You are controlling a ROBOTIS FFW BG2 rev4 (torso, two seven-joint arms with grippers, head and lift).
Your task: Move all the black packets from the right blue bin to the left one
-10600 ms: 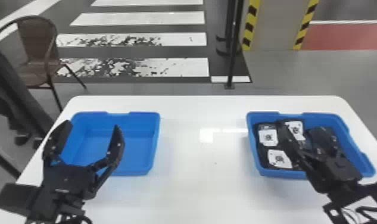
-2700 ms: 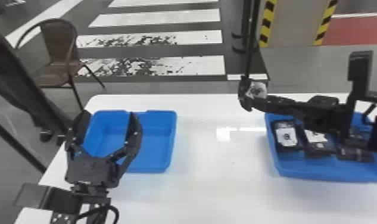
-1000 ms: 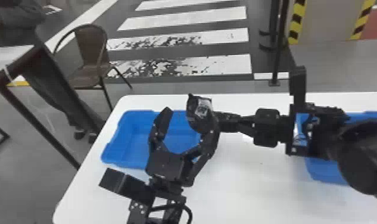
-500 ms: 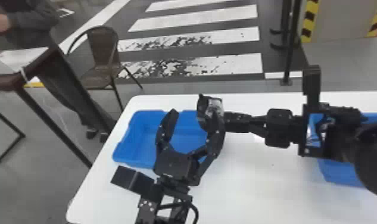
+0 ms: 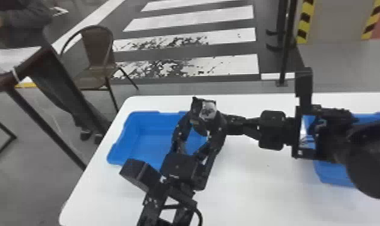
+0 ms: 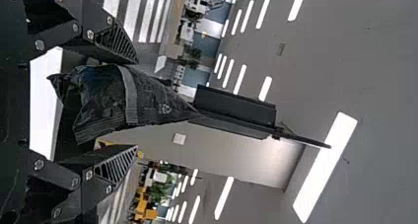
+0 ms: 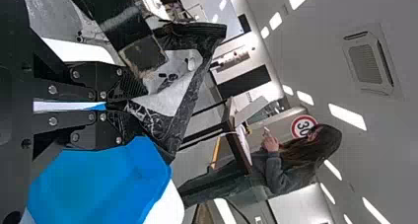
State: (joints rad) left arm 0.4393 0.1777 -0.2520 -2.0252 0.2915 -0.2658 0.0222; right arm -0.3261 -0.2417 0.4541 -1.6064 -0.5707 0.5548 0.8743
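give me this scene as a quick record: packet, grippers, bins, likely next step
packet: black with white label, held up above the table
right gripper: shut on packet
left gripper: open, fingers either side of packet
left bin: blue, partly behind left gripper
right bin: blue, partly behind right arm
next: probably left gripper closes for a handover

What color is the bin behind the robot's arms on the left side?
The left bin is bright blue, best seen in the head view.
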